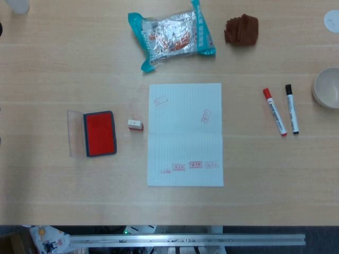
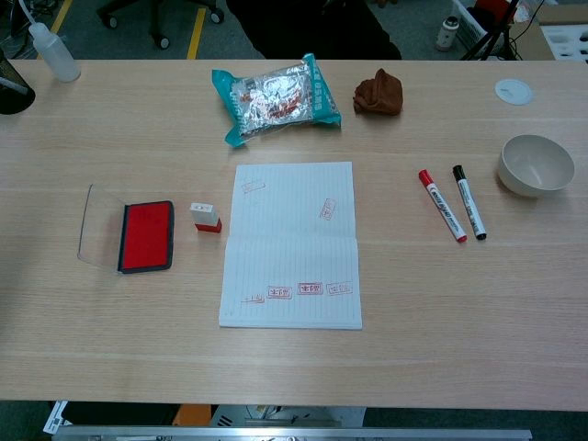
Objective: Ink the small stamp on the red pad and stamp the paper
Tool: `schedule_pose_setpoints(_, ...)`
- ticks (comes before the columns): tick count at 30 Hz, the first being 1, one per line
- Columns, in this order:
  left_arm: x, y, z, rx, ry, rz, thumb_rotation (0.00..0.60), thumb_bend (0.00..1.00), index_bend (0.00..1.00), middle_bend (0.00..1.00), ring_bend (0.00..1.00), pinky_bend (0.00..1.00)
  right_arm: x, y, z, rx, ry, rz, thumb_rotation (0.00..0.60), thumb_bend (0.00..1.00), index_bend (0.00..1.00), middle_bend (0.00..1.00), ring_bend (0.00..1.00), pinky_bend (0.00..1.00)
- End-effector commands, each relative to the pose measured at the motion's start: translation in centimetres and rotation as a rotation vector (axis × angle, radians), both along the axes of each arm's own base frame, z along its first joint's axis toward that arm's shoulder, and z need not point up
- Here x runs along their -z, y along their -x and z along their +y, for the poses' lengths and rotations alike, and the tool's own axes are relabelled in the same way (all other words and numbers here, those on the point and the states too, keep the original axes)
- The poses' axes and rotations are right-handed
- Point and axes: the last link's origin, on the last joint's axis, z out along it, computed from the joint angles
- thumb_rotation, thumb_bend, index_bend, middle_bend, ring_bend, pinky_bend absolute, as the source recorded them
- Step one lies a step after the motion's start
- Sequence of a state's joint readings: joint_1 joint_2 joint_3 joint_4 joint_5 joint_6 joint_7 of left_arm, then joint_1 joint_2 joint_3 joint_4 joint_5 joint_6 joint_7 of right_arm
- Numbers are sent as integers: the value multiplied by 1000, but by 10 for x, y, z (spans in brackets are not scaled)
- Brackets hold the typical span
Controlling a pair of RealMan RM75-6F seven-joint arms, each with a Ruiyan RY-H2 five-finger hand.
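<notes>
A small white stamp with a red base (image 1: 135,125) (image 2: 206,217) stands on the table between the ink pad and the paper. The red ink pad (image 1: 99,133) (image 2: 147,235) lies open to its left, its clear lid (image 1: 75,132) (image 2: 99,226) folded out on the left side. The lined white paper (image 1: 185,135) (image 2: 292,246) lies at the table's middle and carries several faint red stamp marks, a row of them near its lower edge. Neither hand shows in either view.
A teal snack bag (image 1: 170,35) (image 2: 277,98) and a brown crumpled cloth (image 1: 242,29) (image 2: 378,93) lie beyond the paper. A red marker (image 1: 274,111) (image 2: 442,204), a black marker (image 1: 292,108) (image 2: 469,201) and a white bowl (image 1: 328,88) (image 2: 536,165) sit at the right. A squeeze bottle (image 2: 51,50) stands far left.
</notes>
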State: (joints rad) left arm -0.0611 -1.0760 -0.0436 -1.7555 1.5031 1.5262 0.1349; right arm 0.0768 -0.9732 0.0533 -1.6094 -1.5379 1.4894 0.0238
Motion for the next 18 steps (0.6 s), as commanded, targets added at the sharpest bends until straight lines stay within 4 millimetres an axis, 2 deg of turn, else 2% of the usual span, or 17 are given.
schedule_pose_setpoints(1, 0, 0, -1, -1, 2, -1, 600, 272, 317, 399, 438, 556, 0, 1, 0, 2, 1, -2, 600, 200, 238, 359, 288, 303)
schedule_pose_setpoints(11, -4, -5, -3, 14, 0, -6, 600, 271, 316, 398, 439, 556, -3, 1, 0, -15, 7, -8, 600, 200, 238, 359, 288, 303)
schedule_pose_setpoints(18, 1, -18, 12, 82, 56, -27, 600, 271, 316, 398, 438, 556, -4, -1, -2, -15, 5, -7, 600, 200, 238, 359, 288, 303)
